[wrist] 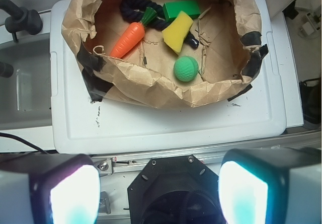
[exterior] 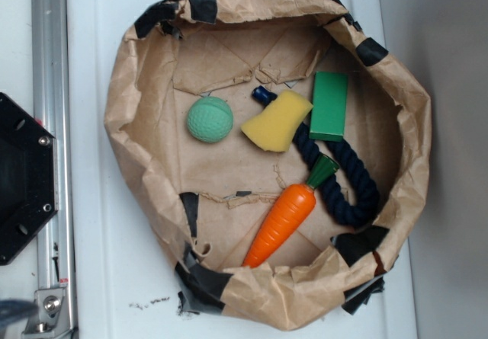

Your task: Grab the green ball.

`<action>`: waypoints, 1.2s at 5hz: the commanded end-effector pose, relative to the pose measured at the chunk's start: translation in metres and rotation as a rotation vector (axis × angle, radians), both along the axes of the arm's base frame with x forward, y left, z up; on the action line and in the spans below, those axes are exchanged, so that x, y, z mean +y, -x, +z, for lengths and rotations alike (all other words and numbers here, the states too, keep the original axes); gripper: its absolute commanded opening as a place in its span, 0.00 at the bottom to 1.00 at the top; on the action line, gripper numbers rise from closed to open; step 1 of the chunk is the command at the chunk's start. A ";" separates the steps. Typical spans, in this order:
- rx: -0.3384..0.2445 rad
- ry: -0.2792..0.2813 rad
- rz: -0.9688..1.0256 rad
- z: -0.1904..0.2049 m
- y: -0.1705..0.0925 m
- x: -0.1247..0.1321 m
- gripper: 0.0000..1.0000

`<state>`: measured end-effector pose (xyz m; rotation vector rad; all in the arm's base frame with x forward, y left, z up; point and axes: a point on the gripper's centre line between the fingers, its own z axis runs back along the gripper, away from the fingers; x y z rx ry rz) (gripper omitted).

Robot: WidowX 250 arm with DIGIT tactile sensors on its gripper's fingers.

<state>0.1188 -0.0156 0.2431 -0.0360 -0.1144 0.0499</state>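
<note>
The green ball [exterior: 210, 119] [wrist: 186, 68], mint-coloured and dimpled, lies alone on the brown paper floor of a crumpled paper bowl [exterior: 126, 87] [wrist: 141, 80], on its left side in the exterior view. My gripper [wrist: 158, 191] is open, its two pale pads [wrist: 73, 196] wide apart at the bottom of the wrist view, over the black robot base [wrist: 176, 189] and well away from the ball. Nothing sits between the fingers. The exterior view does not show the gripper.
Inside the bowl also lie a yellow sponge [exterior: 277, 121], a dark green block [exterior: 329, 105], an orange carrot [exterior: 280, 224] and a navy rope [exterior: 343, 190]. The bowl stands on a white lid [wrist: 166, 126] beside a metal rail [exterior: 47, 65].
</note>
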 end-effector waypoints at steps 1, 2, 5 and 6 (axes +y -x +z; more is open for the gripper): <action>0.000 0.000 0.000 0.000 0.000 0.000 1.00; -0.044 -0.040 0.054 -0.018 -0.050 0.026 1.00; -0.001 -0.086 0.084 -0.076 -0.126 0.044 1.00; -0.001 -0.086 0.084 -0.076 -0.126 0.044 1.00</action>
